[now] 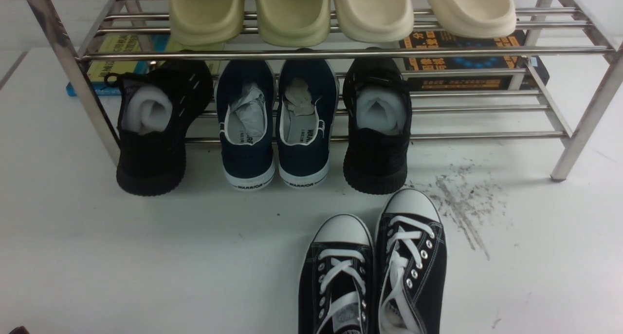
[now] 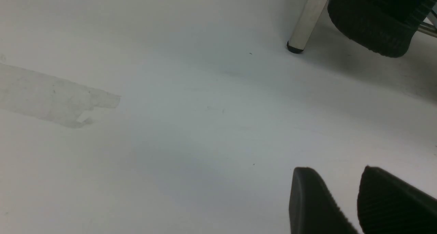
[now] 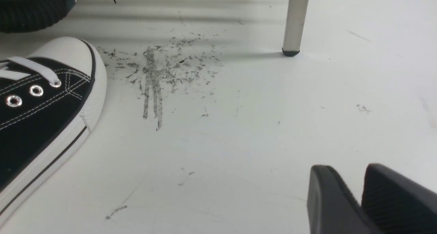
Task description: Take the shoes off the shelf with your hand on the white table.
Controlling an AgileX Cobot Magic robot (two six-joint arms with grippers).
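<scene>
Front view: the shoes (image 1: 372, 270), black canvas with white laces and toe caps, stand side by side on the tabletop (image 1: 121, 256) at lower centre of the frame, toes toward the shelf (image 1: 559, 124), well clear of its rails.
Step in hand: by my reading the pair is already off the shelf and set down; what is left looks like drawing back.
Right gripper (image 3: 362, 193): seen only in the right wrist view, lower right of the frame; its jaws stand a little apart with nothing between them, near but not touching the right-hand shoe.
Left gripper (image 2: 356, 193): seen only in the left wrist view, lower right of the frame; jaws slightly spread, empty, over bare tabletop.
Next move: probably a clean retreat of the right arm away from the toe cap, so the shoe is not nudged out of line with its partner.
Scuff marks (image 1: 462, 197): dark grey patch just right of the pair's toes, below the shelf's lower rail.
Lower tier: two black knit shoes (image 1: 375, 129) stuffed with white paper flank navy slip-ons (image 1: 275, 124); their heels overhang the front rail, just beyond the canvas toes.
Upper tier: pale slides (image 1: 340, 10).
In the way: the nearest black knit shoe sits close to the pair's toe caps; any forward push could bump it.
</scene>
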